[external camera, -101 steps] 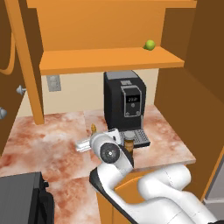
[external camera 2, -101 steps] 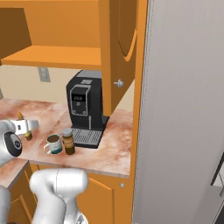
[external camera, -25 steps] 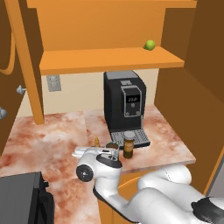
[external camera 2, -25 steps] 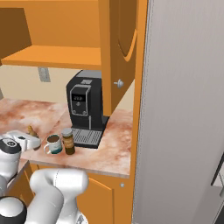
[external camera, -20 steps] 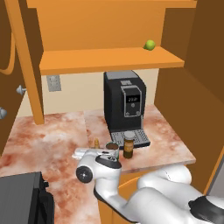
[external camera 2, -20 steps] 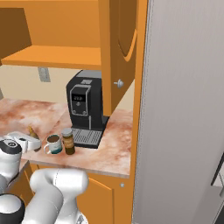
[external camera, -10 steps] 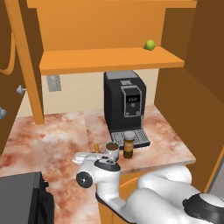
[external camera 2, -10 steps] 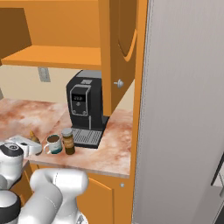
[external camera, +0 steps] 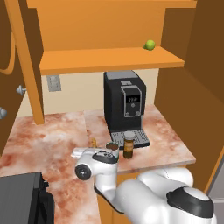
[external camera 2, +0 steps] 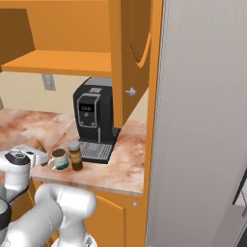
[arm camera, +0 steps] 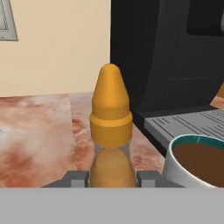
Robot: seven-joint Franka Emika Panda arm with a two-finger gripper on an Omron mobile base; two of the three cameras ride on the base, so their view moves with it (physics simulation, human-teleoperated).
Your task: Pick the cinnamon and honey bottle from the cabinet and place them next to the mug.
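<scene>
Down at the front of the marble desk (external camera: 52, 135) now, and it is tight here. The honey bottle (arm camera: 110, 127) stands upright between the two dark fingertips (arm camera: 76, 177) of the pincer (arm camera: 111, 178), which is clamped on its lower body; the orange cone cap rises straight up in the hand view. Just to one side sits the mug (arm camera: 197, 164), its rim close to the bottle but apart from it, dark brown inside. In the right base view the mug (external camera 2: 60, 158) stands near the desk's front edge with the cinnamon (external camera 2: 75, 155) jar just beside it, both upright in front of the coffee machine's drip tray (external camera 2: 95, 151).

The coffee machine (external camera: 124, 105) closes off the back of this corner, and the desk's right edge lies just past it, under the brown side panel. To the left there is a wide stretch of bare marble running back to the wall and its socket plate (external camera: 54, 82). A black appliance (external camera: 22, 199) sits at the near left corner of the desk.

Overhead, the cabinet (external camera: 109, 59) shelf board juts out well above the machine, with a small green lime (external camera: 150, 44) near its right end. In the right base view the cabinet door (external camera 2: 137, 58) hangs open.

The arm is folded low: its white elbow bulks at the desk's front edge, the wrist (external camera: 94, 159) lies level just above the surface, and the hand reaches horizontally toward the mug. The pincer (external camera: 94, 146) is at the tip of the hand, where a sliver of the bottle peeks out beside the mug (external camera: 113, 146).
</scene>
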